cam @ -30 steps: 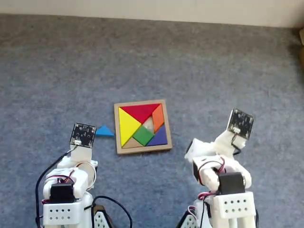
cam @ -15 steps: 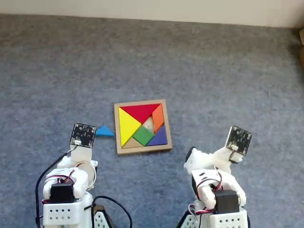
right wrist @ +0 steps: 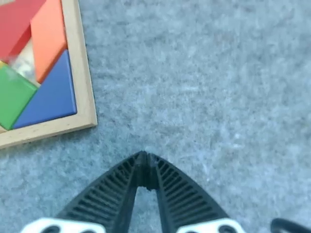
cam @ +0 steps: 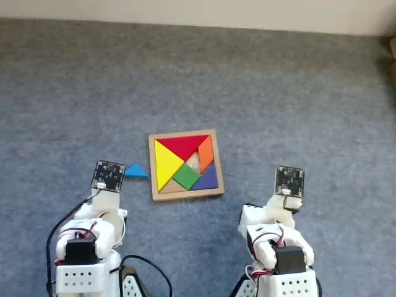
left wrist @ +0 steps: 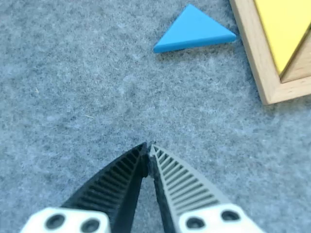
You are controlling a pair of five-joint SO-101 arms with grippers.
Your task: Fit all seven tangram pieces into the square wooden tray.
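Blue triangle [left wrist: 194, 30], flat on the grey carpet [cam: 278, 93] just beside the wooden tray [cam: 185, 194]: probably light, rigid, thin and smooth, best pinched across two slanted edges. Left gripper [left wrist: 148, 148] and right gripper [right wrist: 144, 158] both closed, empty.

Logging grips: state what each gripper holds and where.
Nothing. The left gripper and right gripper are both shut and empty; the blue triangle lies untouched.

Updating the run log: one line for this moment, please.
tray: partly filled, gaps showing | blue triangle: on carpet outside tray | left gripper: shut, empty | right gripper: shut, empty
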